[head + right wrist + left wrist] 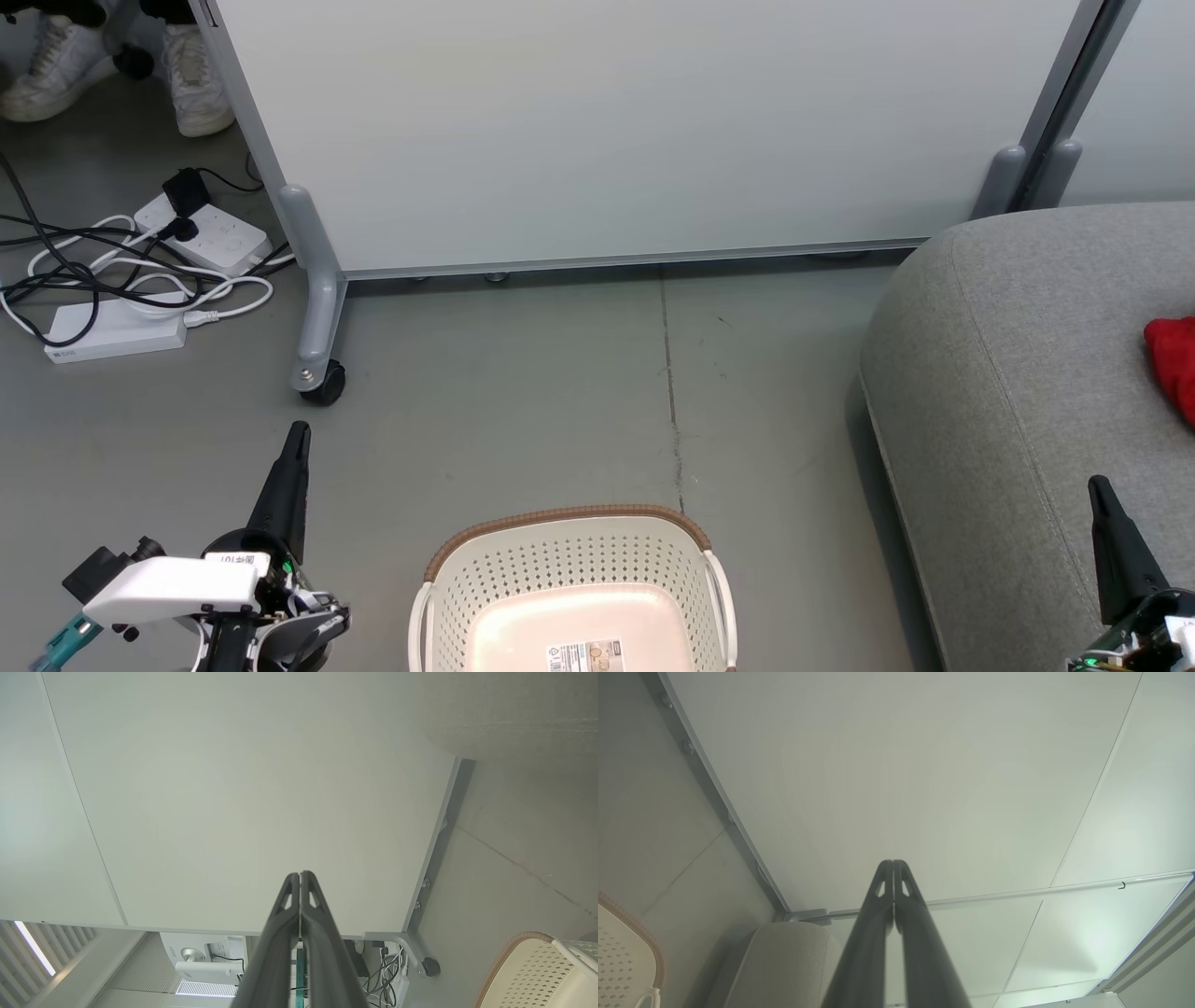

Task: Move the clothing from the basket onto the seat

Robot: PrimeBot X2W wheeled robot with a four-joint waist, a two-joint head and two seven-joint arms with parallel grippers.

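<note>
Clothing is gripped by neither claw. The left gripper point(297, 437), to the left of the basket point(560, 515), is pressed fully shut on nothing, its fingers point(285, 485) pointed away over the floor point(523, 392). The right gripper point(1102, 490), to the basket's right at the near edge of the seat point(1008, 373), is likewise closed and empty. No fabric is seen in the visible part of the basket; a label point(585, 655) alone lies on its bottom. A bright red garment point(1174, 364) is laid on the seat, well to the right of the basket and beyond it. The transfer is judged done or nearly so; since the basket's near end is cut off, a remaining piece cannot be ruled out.
</note>
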